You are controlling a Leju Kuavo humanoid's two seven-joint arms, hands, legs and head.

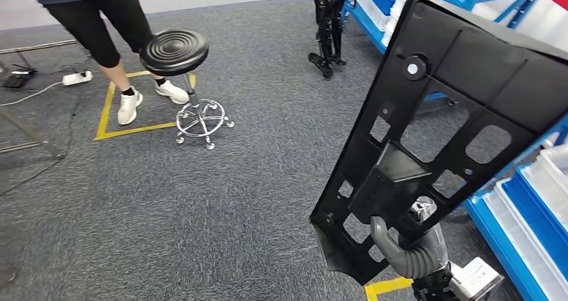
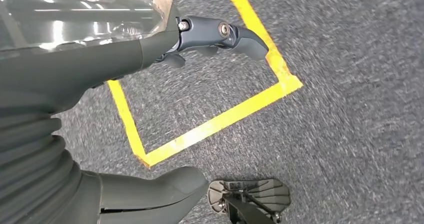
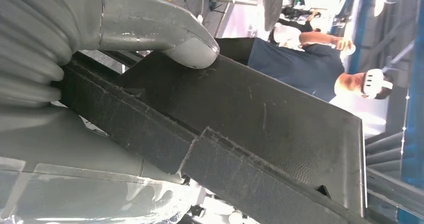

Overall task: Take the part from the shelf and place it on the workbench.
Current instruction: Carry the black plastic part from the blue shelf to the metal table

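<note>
The part is a large flat black plastic panel (image 1: pixel 442 127) with several cut-out holes and a raised block at its middle. It stands tilted in the air on the right of the head view, above the carpet. My right hand (image 1: pixel 408 247) grips its lower edge from below, thumb over the front. In the right wrist view my thumb (image 3: pixel 165 34) presses on the panel (image 3: pixel 280 129). My left hand (image 2: pixel 165 49) hangs over the grey carpet with its fingers apart and nothing in it.
Blue shelving (image 1: pixel 529 207) with white bins runs along the right. A black round stool (image 1: pixel 177 53) on castors stands ahead left, with a person (image 1: pixel 100 19) beside it inside a yellow floor square (image 1: pixel 107 113). A black legged robot stands near the shelf. Yellow tape (image 2: pixel 220 119) marks the carpet below me.
</note>
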